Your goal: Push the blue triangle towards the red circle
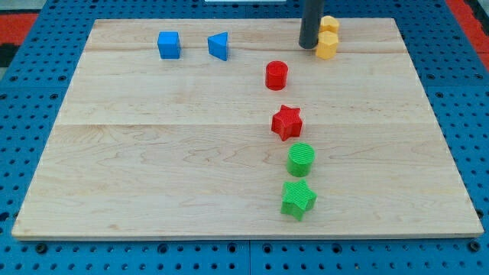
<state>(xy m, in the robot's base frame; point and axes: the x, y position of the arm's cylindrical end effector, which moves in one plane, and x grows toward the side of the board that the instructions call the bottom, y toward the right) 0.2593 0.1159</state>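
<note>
The blue triangle (218, 46) lies near the view's top, left of centre. The red circle (276, 75) stands to its right and slightly lower, a short gap between them. My tip (309, 45) is at the view's top, right of the red circle and far right of the blue triangle, close beside the yellow blocks.
A blue cube (169, 44) sits left of the triangle. Two yellow blocks (327, 39) stand by my tip on its right. A red star (287, 121), a green circle (300, 159) and a green star (298, 199) run down the middle. The wooden board (153, 153) lies on a blue pegboard.
</note>
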